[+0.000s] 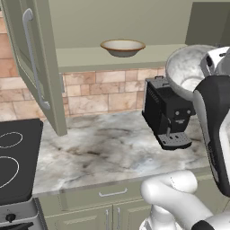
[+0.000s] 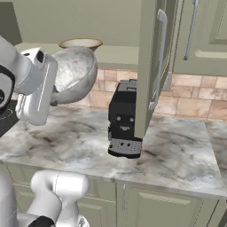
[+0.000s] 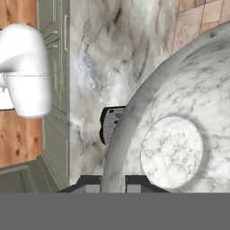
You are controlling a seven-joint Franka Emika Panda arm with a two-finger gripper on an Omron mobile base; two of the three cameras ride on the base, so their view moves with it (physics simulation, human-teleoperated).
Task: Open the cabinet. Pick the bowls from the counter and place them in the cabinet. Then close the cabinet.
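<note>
The claw is clamped on the rim of the deep speckled grey-white bowl, one finger on each side of the wall, holding it tilted in the air above the worktop and the black coffee machine. The shallow tan bowl sits upright on the pale shelf of the cabinet, whose doors stand open.
</note>
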